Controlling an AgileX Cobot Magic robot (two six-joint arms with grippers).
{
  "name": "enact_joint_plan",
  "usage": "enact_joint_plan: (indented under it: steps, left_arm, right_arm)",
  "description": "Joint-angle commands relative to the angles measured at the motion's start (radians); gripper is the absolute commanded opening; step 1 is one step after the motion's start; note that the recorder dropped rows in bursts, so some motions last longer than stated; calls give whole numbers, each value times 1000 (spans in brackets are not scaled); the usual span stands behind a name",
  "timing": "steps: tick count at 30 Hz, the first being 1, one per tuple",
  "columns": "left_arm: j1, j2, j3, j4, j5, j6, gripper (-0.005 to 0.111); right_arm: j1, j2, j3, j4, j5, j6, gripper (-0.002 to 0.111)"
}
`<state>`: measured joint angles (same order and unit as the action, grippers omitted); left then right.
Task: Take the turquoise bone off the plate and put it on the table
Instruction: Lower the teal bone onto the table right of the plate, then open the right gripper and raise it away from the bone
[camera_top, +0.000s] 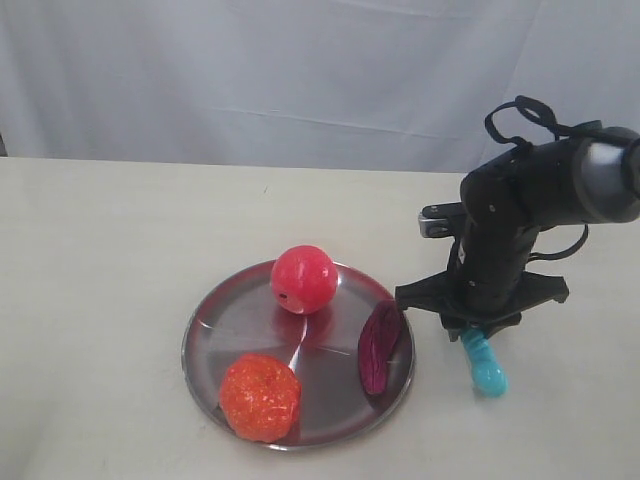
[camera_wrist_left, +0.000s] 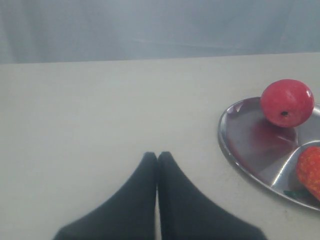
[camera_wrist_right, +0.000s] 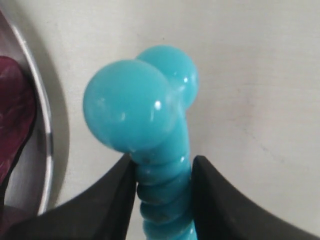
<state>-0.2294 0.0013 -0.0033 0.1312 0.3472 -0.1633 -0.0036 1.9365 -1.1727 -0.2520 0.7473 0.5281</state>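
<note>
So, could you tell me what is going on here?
The right gripper holds the turquoise bone by its ribbed shaft, beside the plate and low over the table. The left gripper is shut, empty, away from the plate. A red ball, an orange strawberry toy and a dark purple piece lie on the plate.

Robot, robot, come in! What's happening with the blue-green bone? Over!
Right gripper shut on the turquoise bone, clear of the plate, over the table. Left gripper shut, empty, parked aside. Nothing blocking below.
</note>
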Motion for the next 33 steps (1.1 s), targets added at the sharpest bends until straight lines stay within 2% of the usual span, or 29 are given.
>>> enact_joint_plan:
  steps: [1,4,5,6,8,10,33]
  left_arm:
    - [-3,-1,3,0,-1,-2,0]
    - [-3,-1,3,0,-1,-2,0]
    - [-3,-1,3,0,-1,-2,0]
    - [-3,-1,3,0,-1,-2,0]
    - [-3,-1,3,0,-1,-2,0]
    - [-3,-1,3,0,-1,-2,0]
    - [-3,-1,3,0,-1,-2,0]
  right_arm:
    - [-6,0,0,-12,-7,2,1]
    - [-6,0,0,-12,-7,5,14]
    - [-6,0,0,-12,-7,5,21]
    - [-6,0,0,-12,-7,5,34]
    - [-6,0,0,-12,-7,5,43]
    - [-6,0,0,-12,-7,5,48]
    - [-6,-57,-2,14,-7,18,50]
